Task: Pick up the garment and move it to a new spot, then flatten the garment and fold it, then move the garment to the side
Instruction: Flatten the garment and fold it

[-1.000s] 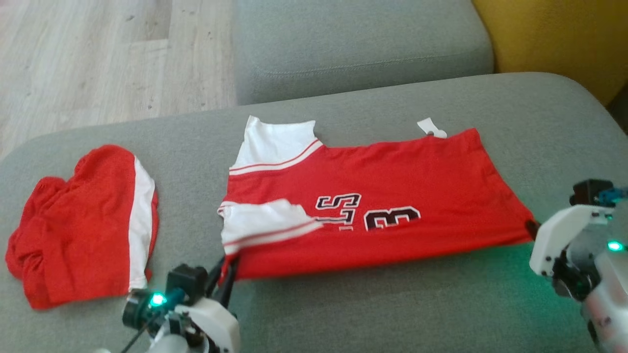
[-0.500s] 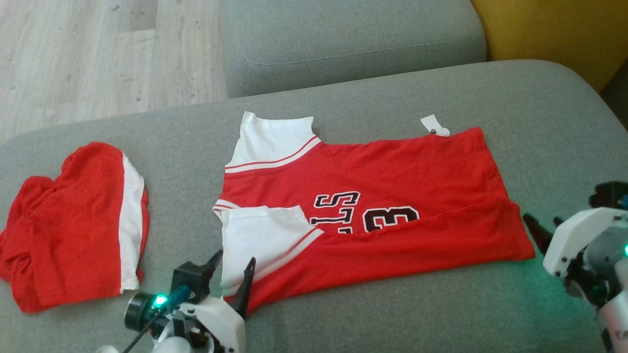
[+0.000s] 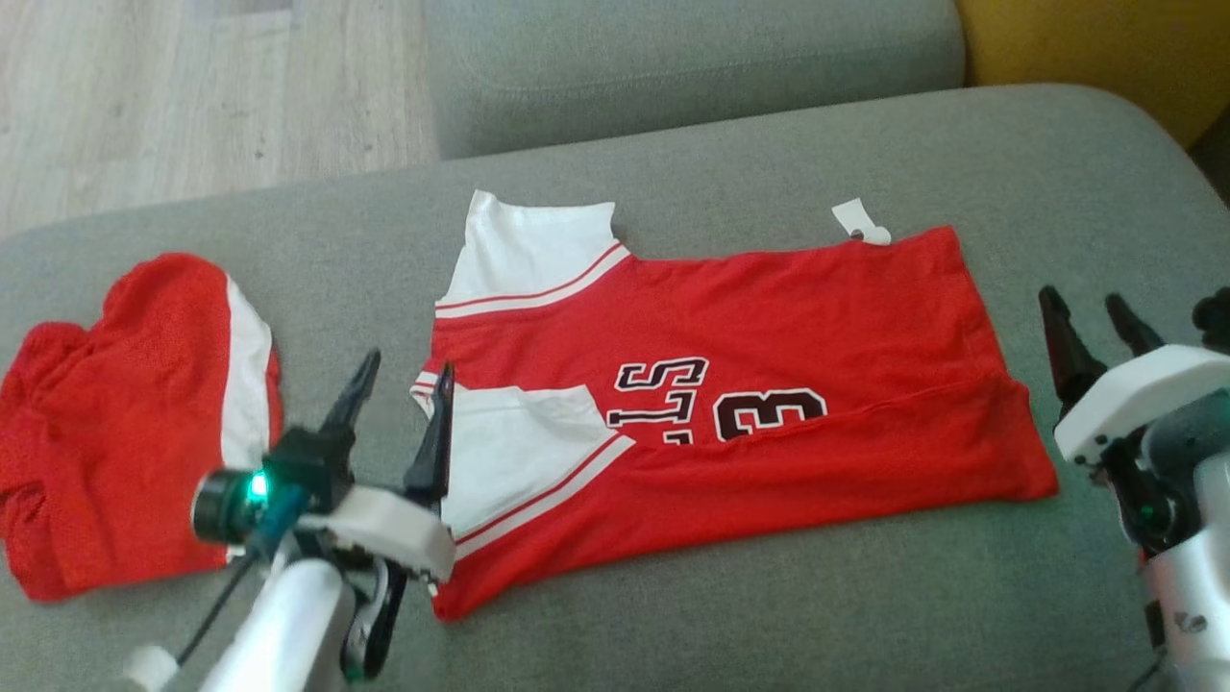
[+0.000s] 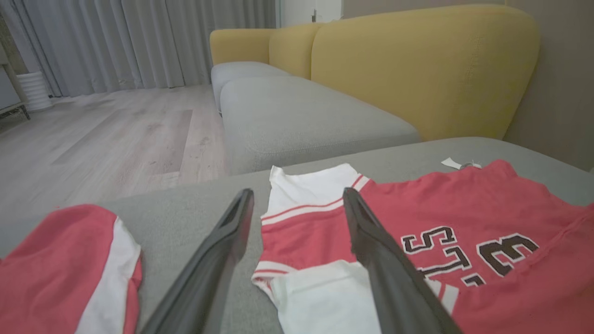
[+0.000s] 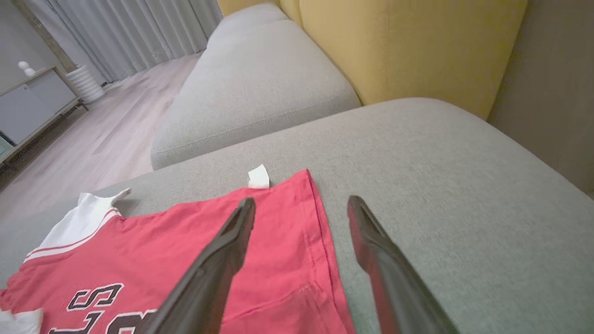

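The garment [image 3: 750, 365] is a red jersey with white sleeves and black lettering, lying flat on the grey sofa cushion [image 3: 730, 596] with its near long edge folded over the front. My left gripper [image 3: 399, 380] stands open above the jersey's sleeve end, empty; in the left wrist view its fingers [image 4: 376, 250] straddle the white sleeve of the garment [image 4: 417, 241]. At the hem end, just off the cloth, my right gripper [image 3: 1091, 317] is open and empty. The right wrist view looks over the garment [image 5: 260, 250] at its hem edge, with a white tag [image 5: 258, 177] at the far corner.
A second red and white garment [image 3: 125, 423] lies crumpled at the cushion's left end. Another grey cushion [image 3: 673, 58] sits behind, with a yellow backrest [image 3: 1105, 48] at the right and wooden floor [image 3: 192, 86] at the far left.
Both grippers have opened and let go of the jersey's near edge, which now lies folded over the front. Both have lifted and drawn back from the cloth. The camera has tilted a little.
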